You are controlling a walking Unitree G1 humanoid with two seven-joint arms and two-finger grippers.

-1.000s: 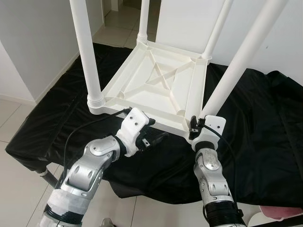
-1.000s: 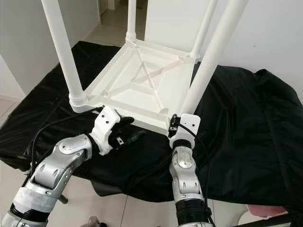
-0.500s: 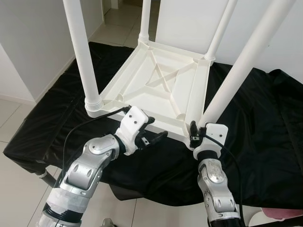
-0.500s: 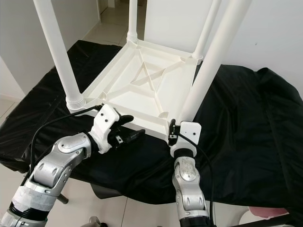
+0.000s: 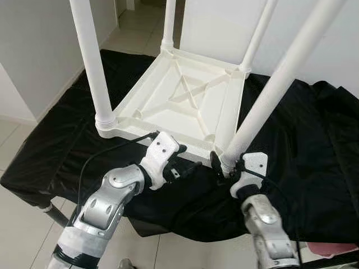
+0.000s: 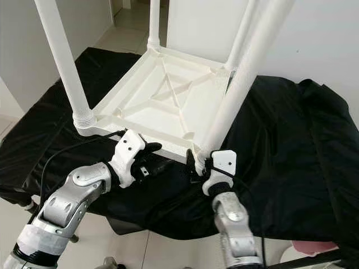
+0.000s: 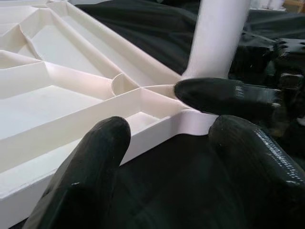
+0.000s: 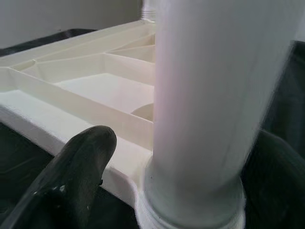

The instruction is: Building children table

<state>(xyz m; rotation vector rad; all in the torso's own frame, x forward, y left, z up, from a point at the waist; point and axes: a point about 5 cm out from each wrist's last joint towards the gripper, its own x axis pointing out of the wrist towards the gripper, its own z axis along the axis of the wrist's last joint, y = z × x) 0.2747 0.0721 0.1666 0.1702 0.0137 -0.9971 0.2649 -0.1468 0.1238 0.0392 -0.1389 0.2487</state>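
Observation:
A white plastic children's table (image 5: 185, 101) lies upside down on a black cloth, its four legs pointing up. My right gripper (image 5: 223, 165) is at the base of the near right leg (image 5: 269, 95), open, with one black finger on each side of it. The right wrist view shows that leg (image 8: 209, 95) close up, with a gap between it and one of the fingers (image 8: 83, 171). My left gripper (image 5: 189, 167) is open and low, just in front of the table's near rim (image 7: 143, 129), pointing towards that same corner and holding nothing.
The black cloth (image 5: 314, 140) drapes over a low support that stands on a pale tiled floor (image 5: 22, 140). A metal support leg (image 5: 50, 210) shows under the cloth at the left. White walls stand close on the left and behind. Something pink (image 5: 331, 249) lies at the bottom right.
My right gripper has shifted a little at the base of the near right leg, and its fingers now straddle it. The left gripper has barely moved.

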